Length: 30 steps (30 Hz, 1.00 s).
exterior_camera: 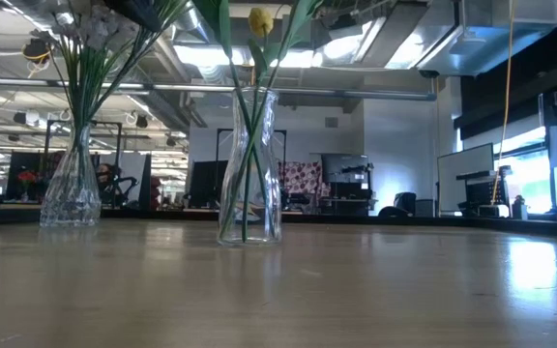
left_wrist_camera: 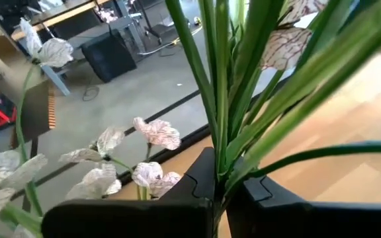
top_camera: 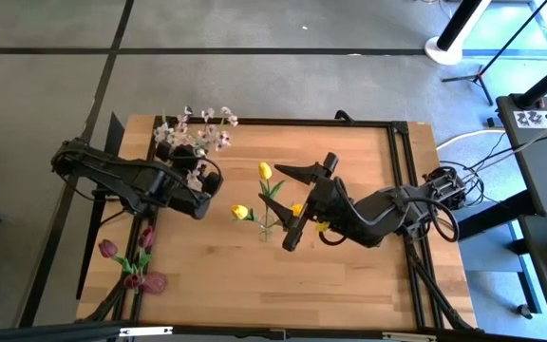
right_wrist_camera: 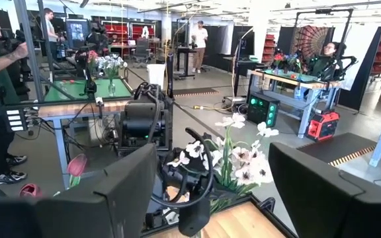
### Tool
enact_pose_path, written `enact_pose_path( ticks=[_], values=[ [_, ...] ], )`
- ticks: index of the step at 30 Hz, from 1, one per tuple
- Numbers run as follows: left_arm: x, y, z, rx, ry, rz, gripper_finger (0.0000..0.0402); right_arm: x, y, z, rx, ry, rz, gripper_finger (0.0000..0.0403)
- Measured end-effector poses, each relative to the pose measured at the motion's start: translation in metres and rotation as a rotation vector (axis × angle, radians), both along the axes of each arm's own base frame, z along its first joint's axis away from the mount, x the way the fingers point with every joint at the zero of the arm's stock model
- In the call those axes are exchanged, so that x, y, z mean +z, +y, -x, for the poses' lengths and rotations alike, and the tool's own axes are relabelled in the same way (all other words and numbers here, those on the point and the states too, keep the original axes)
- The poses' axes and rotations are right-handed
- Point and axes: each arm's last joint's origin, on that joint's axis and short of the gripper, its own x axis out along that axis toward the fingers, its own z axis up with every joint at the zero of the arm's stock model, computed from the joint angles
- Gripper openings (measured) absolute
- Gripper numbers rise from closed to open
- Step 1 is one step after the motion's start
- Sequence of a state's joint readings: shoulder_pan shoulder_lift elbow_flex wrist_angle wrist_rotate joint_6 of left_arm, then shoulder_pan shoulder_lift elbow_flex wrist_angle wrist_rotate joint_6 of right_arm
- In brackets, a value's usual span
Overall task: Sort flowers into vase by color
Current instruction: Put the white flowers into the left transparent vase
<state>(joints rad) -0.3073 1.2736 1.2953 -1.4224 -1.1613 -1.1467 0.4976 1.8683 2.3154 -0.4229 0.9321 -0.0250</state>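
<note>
Left hand point(top_camera: 200, 193) clamped on white-pink spray point(top_camera: 196, 130) near table's far-left edge point(top_camera: 141, 118)

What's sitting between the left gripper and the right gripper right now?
In the high view, the yellow tulips in their clear vase stand between the left gripper, shut on white-pink stems, and the open right gripper.

The desk point(top_camera: 349, 275) is pale wood in butcher-block strips, smooth with a soft sheen in the low view, edged by a matt black metal frame point(top_camera: 402, 190). At centre of the low view stands a clear, glossy glass vase point(exterior_camera: 249, 208); at left, a cut-glass vase point(exterior_camera: 71, 198) with a faceted, sparkling base. The white-pink blossoms point(left_wrist_camera: 157, 132) look like thin veined cloth, their stems point(left_wrist_camera: 223, 99) smooth green plastic. The left fingers point(left_wrist_camera: 131, 218) are matt black plastic. The floor point(top_camera: 254, 85) is matt grey.
</note>
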Motion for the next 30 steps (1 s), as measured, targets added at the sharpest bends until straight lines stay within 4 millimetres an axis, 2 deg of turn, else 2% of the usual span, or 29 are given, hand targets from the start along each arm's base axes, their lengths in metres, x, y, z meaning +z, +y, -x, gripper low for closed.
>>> enact_pose_path(
  ticks=[6,15,20,30],
  values=[
    [0.000,0.003,0.006,0.028,0.020,-0.019,0.0010,0.000,0.000,0.000,0.000,0.000,0.001,0.0291],
    [-0.001,0.002,0.012,0.105,-0.100,0.049,0.0010,0.000,0.000,0.000,0.000,0.001,0.003,0.0291],
    [0.001,-0.001,0.013,0.101,-0.173,0.019,0.0008,0.000,0.000,0.000,0.001,0.001,0.004,0.0291],
    [0.003,-0.016,0.020,0.050,-0.251,0.082,0.0008,0.001,0.000,0.000,0.000,0.002,0.007,0.0291]
  ],
)
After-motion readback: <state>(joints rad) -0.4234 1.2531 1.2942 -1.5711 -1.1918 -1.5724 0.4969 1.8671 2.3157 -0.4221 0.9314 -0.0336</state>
